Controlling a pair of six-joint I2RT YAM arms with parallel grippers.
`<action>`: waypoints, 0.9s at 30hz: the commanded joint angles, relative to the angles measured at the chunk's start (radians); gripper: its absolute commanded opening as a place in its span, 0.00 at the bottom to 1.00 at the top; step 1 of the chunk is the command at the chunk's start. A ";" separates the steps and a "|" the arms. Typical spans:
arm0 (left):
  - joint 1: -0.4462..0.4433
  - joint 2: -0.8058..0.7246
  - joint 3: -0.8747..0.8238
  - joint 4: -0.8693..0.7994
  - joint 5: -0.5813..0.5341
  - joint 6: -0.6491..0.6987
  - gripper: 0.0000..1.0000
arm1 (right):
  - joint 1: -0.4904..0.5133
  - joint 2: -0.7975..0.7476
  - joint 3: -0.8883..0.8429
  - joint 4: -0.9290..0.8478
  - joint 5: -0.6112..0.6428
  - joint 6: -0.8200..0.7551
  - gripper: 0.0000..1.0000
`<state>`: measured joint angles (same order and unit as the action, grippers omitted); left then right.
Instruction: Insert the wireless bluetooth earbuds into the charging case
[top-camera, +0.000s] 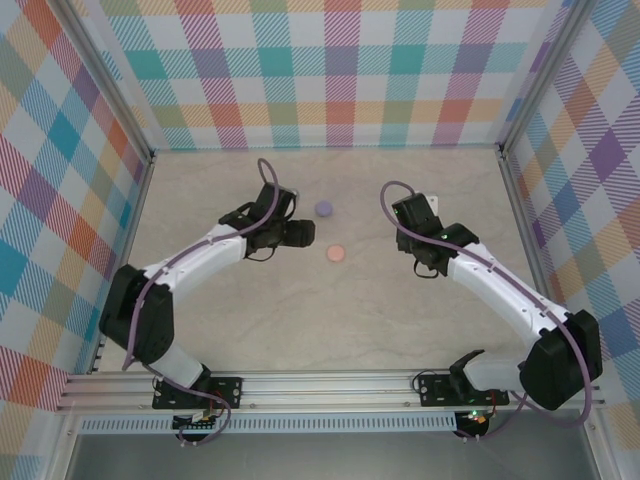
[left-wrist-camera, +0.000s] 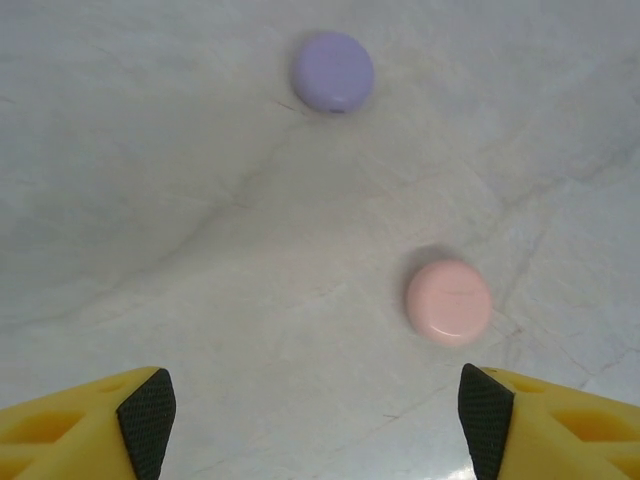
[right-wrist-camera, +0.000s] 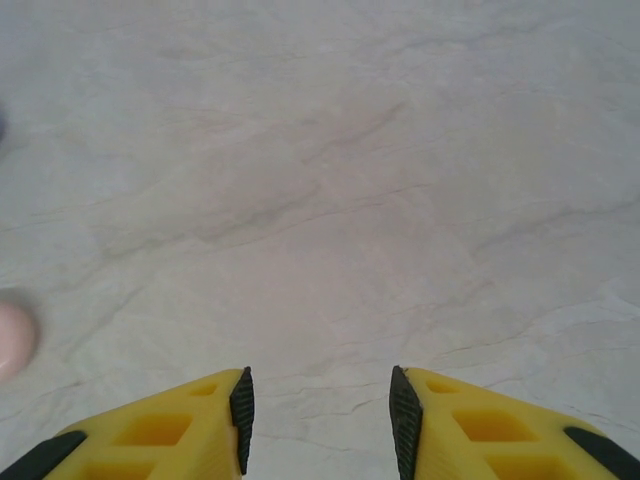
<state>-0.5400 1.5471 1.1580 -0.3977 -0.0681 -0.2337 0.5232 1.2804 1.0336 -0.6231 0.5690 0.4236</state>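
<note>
Left wrist, rnd purple case (left-wrist-camera: 333, 71), pink case (left-wrist-camera: 448, 302)

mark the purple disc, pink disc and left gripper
purple disc (left-wrist-camera: 333, 71), left wrist view, top centre
pink disc (left-wrist-camera: 448, 301), left wrist view, top centre
left gripper (left-wrist-camera: 316, 420), left wrist view, midway between fingertips

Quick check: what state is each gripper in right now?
Left gripper: open wide, holding nothing.
Right gripper: open with a narrower gap, holding nothing.
</note>
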 joint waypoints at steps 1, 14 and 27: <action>0.024 -0.079 -0.050 -0.041 -0.162 0.064 0.78 | -0.037 0.005 -0.029 0.085 0.063 -0.045 0.43; 0.152 -0.213 -0.275 0.150 -0.374 0.173 0.80 | -0.239 0.005 -0.206 0.338 -0.044 -0.187 0.46; 0.291 -0.192 -0.467 0.500 -0.309 0.285 0.99 | -0.429 0.030 -0.413 0.736 -0.378 -0.351 0.56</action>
<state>-0.2844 1.3514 0.7280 -0.0433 -0.4137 0.0040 0.1093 1.3010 0.6582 -0.0448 0.2924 0.1322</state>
